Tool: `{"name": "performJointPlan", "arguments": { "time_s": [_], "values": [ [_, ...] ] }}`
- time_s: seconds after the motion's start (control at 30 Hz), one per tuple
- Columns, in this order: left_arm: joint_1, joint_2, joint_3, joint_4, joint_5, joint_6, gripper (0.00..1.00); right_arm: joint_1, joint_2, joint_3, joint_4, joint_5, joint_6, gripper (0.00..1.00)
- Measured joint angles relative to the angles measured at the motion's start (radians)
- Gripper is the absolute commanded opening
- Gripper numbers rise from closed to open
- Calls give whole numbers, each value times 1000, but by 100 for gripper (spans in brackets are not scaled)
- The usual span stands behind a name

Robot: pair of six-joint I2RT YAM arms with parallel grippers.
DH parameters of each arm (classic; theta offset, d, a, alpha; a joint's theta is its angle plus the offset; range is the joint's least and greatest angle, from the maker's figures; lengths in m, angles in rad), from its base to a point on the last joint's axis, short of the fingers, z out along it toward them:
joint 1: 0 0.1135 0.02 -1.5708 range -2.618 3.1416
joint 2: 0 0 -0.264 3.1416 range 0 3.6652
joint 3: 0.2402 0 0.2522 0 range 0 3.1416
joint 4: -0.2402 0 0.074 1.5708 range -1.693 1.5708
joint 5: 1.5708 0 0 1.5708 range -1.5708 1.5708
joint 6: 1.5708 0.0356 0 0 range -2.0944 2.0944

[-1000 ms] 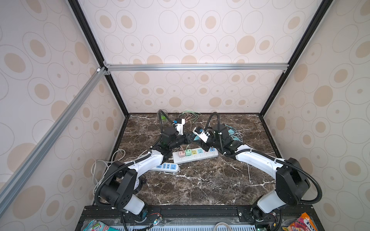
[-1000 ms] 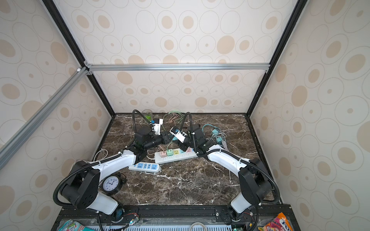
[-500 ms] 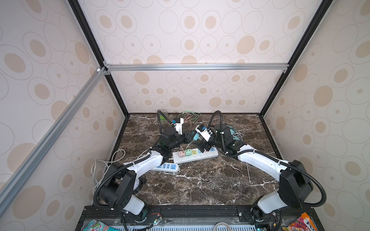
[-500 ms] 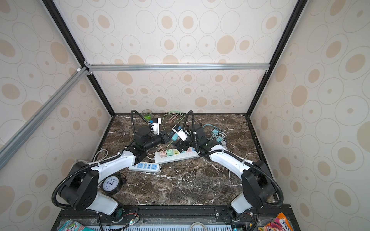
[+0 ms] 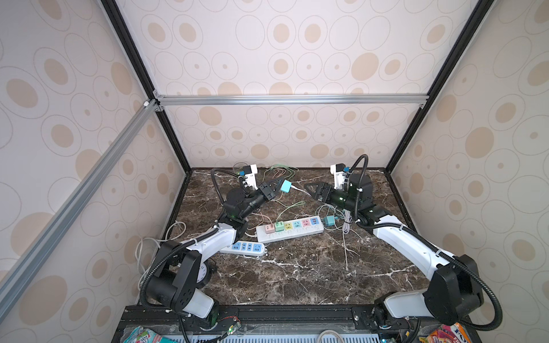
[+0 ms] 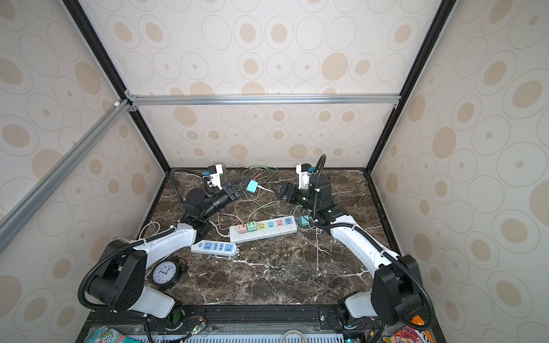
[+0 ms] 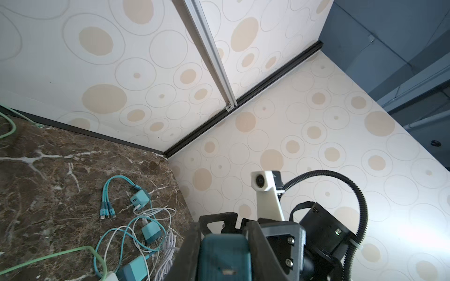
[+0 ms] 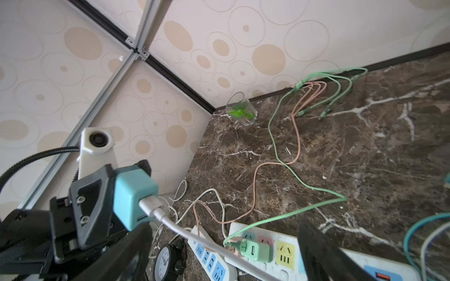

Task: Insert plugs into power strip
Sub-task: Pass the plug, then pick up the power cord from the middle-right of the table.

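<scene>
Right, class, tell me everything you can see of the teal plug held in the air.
The teal plug is a small rounded cube of smooth, matte-looking plastic, clamped between the left gripper's black jaws and held clear above the marble table. A white cable, through a silvery connector, enters its outward face and hangs away downward.

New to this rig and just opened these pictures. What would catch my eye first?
The left gripper holds a teal plug in the air, its white cable trailing toward the open right gripper facing it. Below, the white power strip already carries a pink plug and a mint plug side by side.
</scene>
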Motion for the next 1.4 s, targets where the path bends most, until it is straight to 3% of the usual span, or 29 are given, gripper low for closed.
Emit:
{"name": "performJointPlan", "arguments": {
  "time_s": [0.1, 0.23, 0.37, 0.63, 0.97, 1.13, 1.4],
  "values": [
    [2, 0, 0, 2, 6, -7, 0, -35, -52, -8, -117, 102, -24, 98],
    [5, 0, 3, -3, 10, -6, 0, -164, -122, -73, -235, 240, -77, 97],
    [5, 0, 8, -16, 13, 1, 0, -277, -108, -173, -315, 324, -122, 90],
    [6, 0, 13, -43, 17, 13, 0, -291, 3, -282, -368, 324, -261, 77],
    [7, 2, 37, -82, 29, 32, 0, -291, 166, -234, -350, 311, -332, 59],
    [7, 2, 37, -85, 29, 36, 0, -291, 233, -179, -339, 310, -325, 46],
    [7, 2, 37, -105, 29, 47, 0, -289, 219, -201, -311, 336, -293, 5]
  ]
}}
